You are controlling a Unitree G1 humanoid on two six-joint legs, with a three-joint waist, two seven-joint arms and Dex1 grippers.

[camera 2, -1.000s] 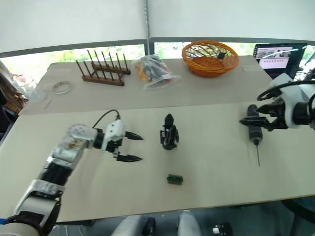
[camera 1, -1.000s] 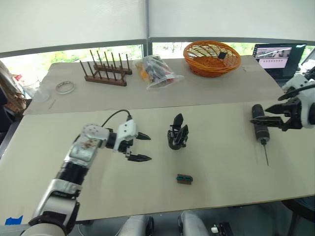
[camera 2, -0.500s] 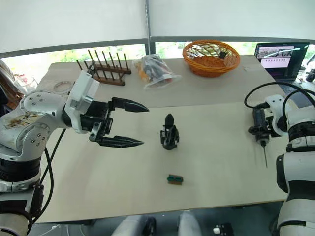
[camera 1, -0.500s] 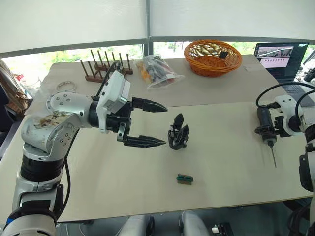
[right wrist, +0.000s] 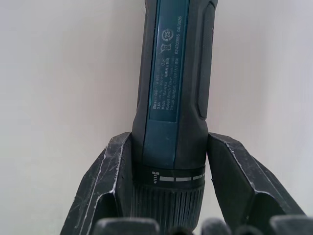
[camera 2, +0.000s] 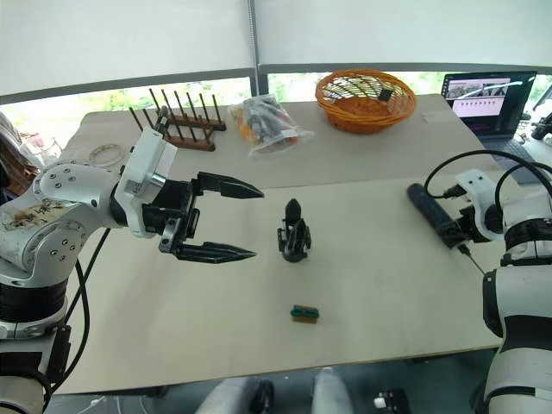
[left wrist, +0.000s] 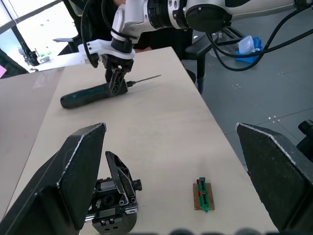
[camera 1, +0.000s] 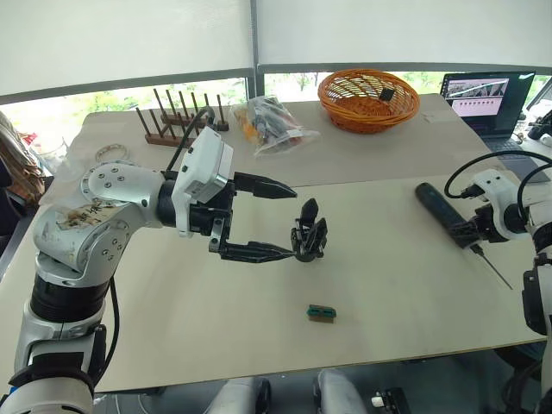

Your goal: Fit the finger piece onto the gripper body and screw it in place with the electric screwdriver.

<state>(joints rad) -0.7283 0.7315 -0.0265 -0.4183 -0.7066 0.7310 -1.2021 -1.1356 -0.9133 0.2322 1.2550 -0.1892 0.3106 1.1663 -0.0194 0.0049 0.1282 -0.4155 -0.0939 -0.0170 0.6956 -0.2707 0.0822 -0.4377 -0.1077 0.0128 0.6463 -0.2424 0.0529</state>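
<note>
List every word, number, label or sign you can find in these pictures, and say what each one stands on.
Screwdriver: a label of small pale print and a round mark runs along the handle; too small to read.
Screwdriver collar: white tick marks and a small symbol, no readable text.
Laptop screen: coloured bars and lines; too blurred to read.
Green block: no readable markings.
Nothing else bears any readable text.

Robotics test lab: plain worktable (camera 1: 388,285) by blinded windows, running laptop (camera 1: 485,91), loose cabling, wheeled chairs nearby.
</note>
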